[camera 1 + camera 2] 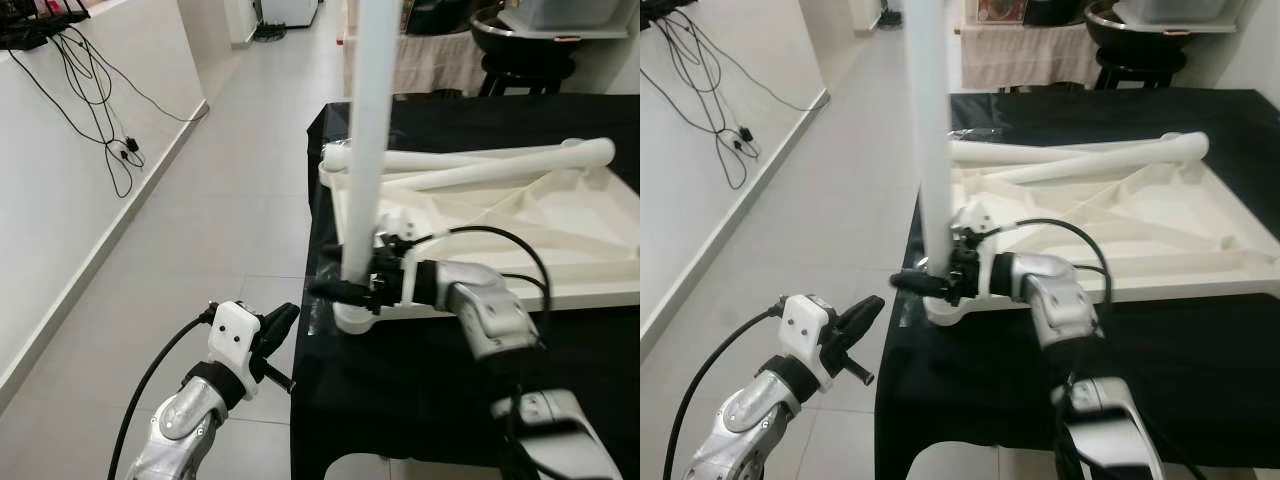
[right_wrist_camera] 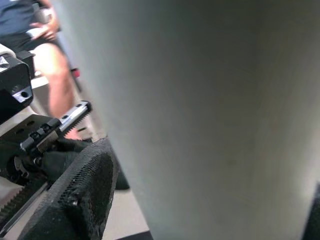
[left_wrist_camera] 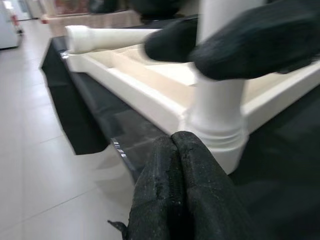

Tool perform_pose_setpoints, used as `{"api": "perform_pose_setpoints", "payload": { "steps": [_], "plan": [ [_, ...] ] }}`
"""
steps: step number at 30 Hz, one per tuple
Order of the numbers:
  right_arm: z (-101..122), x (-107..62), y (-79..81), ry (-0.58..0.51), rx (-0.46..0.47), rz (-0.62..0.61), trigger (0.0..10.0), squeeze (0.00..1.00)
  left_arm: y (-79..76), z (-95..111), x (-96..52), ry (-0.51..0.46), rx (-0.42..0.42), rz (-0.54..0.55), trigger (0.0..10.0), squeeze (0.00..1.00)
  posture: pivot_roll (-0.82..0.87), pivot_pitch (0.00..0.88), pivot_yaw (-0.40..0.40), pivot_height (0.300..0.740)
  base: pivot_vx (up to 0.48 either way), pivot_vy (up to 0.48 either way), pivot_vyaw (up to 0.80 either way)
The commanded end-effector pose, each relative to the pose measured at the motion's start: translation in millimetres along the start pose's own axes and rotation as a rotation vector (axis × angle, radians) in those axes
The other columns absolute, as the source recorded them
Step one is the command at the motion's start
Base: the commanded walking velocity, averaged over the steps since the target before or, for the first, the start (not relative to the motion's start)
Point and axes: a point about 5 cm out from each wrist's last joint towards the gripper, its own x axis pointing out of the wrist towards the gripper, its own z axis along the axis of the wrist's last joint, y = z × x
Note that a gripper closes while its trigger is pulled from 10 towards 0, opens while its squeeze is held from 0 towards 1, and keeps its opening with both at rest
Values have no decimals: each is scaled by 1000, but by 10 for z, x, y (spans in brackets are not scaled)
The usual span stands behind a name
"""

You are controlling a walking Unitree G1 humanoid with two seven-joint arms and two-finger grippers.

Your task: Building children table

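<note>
The white tabletop [image 1: 560,235] lies upside down on the black-covered table [image 1: 420,380], its ribbed underside facing up. At its near left corner 1 white leg [image 1: 365,150] stands upright in the corner socket [image 1: 352,318]. 2 more white legs [image 1: 480,165] lie loose across the far side of the tabletop, crossing each other.

My right claw [image 1: 350,290] is clamped around the upright leg just above the socket, with its black fingers [image 3: 235,42] on either side of the tube.

My left claw [image 1: 278,325] hangs over the tiled floor [image 1: 200,230] off the table's left edge, just beside that corner, fingers pressed together and holding nothing.

In the right wrist view, a seated person's legs [image 2: 55,65] show beyond the leg.
</note>
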Motion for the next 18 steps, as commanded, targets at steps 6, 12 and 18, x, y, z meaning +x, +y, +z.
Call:
{"api": "perform_pose_setpoints", "payload": {
  "steps": [6,12,18],
  "plan": [
    [-81,38,-38,22,35,68,0,0,-24,-63,-26,19,-11,7,10000,0,41,71,33,740,0,0,0],
    [-320,-32,-16,60,55,-86,0,0,-38,-51,-30,13,-15,8,10000,0,33,83,32,740,0,0,0],
    [-700,-155,13,66,187,-936,0,0,-5,-37,-49,11,-15,8,10000,0,19,101,25,740,0,0,0]
  ]
}}
